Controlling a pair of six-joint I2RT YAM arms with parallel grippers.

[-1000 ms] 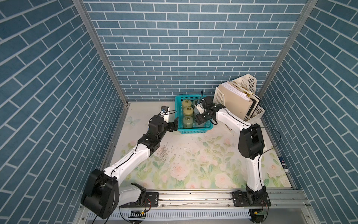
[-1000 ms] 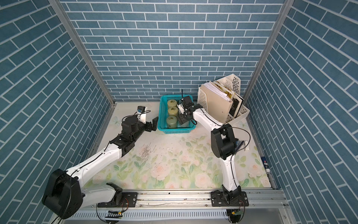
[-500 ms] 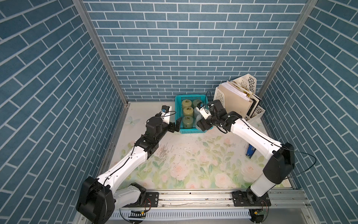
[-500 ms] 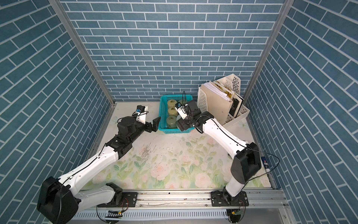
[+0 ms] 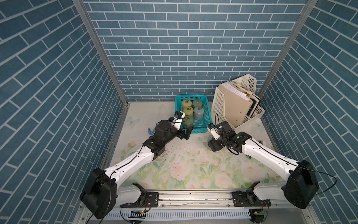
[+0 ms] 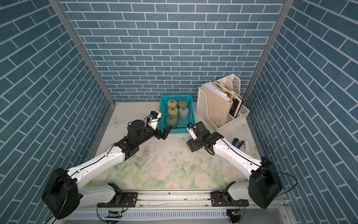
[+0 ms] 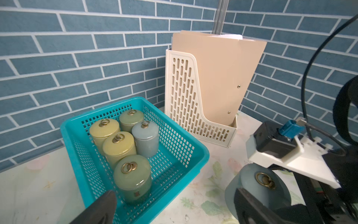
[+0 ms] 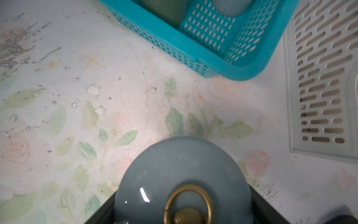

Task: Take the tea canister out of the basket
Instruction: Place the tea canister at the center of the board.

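The teal basket (image 5: 208, 114) (image 6: 175, 96) stands at the back of the table with several lidded tea canisters (image 5: 187, 111) (image 7: 118, 145) upright inside. Outside it, in front of its near right corner, my right gripper (image 5: 213, 144) (image 8: 184, 209) is shut on a grey-blue tea canister (image 8: 174, 174) (image 7: 249, 180) with a brass ring on its lid. The black fingers (image 8: 260, 205) press its two sides. My left gripper (image 5: 187, 131) (image 7: 174, 211) is open and empty at the basket's near left corner, one finger (image 7: 100, 207) over the rim.
A cream perforated file holder (image 5: 226, 108) (image 7: 186, 100) full of folders stands right of the basket. A blue stapler (image 6: 237, 143) and a white item (image 6: 246, 145) lie near the right wall. A small blue object (image 5: 150, 132) lies behind the left arm. Brick walls enclose three sides.
The right gripper has drawn back from inside the basket, carrying the grey-blue canister out to the table in front of it. The left gripper has edged toward the basket's near corner.
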